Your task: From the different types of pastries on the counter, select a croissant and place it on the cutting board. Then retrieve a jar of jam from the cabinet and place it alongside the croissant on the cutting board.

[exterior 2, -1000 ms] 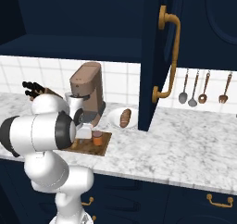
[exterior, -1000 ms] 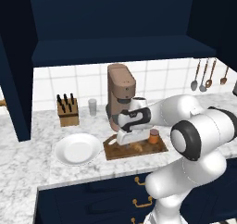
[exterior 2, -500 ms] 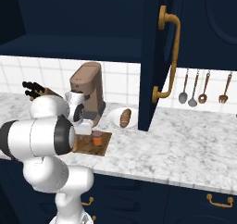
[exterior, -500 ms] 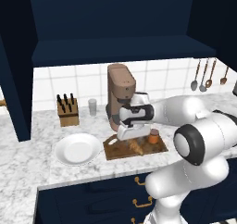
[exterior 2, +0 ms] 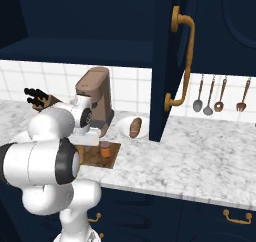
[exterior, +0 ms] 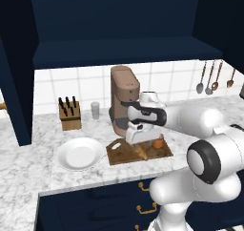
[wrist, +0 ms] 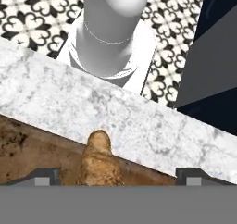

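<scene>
I see the two-finger gripper [wrist: 118,174] spread wide and holding nothing, poised over the dark brown wooden cutting board [exterior: 119,154]. The golden-tan tapered croissant [wrist: 99,160] lies on it, the small orange-brown jam jar [exterior: 158,142] at its 2 o'clock.

Counter [wrist: 92,107] veined marble; cutting board [wrist: 28,149] mottled wood

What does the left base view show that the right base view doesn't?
Left base view alone: a white plate, a grey cup and the croissant lying on the cutting board. Right base view alone: a reddish-brown loaf on a plate, and a tall door with a brass handle. Both: the board, the jar of jam on it, the coffee machine and the knife block.
</scene>
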Controlling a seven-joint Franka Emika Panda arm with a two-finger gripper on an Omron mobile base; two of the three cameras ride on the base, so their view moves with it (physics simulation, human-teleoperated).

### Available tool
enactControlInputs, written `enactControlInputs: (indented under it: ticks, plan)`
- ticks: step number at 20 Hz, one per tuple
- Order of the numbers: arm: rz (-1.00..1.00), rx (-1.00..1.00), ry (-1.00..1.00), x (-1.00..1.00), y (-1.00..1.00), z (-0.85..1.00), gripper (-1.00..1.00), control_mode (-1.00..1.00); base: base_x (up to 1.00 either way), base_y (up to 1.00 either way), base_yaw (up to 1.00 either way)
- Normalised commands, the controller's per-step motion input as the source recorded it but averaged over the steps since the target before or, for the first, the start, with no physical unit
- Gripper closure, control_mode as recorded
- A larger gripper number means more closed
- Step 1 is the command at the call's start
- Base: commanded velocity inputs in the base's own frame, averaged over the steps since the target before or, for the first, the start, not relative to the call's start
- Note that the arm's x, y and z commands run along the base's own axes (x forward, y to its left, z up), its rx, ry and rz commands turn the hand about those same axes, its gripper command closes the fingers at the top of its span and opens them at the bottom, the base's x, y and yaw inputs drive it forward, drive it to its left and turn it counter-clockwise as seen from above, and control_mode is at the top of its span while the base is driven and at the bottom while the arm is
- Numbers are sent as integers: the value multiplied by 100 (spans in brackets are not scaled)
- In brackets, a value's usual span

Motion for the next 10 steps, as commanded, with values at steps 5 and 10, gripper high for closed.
enactControlInputs:
  ticks: [5,10]
  plan:
    - [2,0,5,-52,-24,1,-100,-100,0,0,0]
    - [0,-2,2,-3,-41,0,-100,-100,0,0,0]
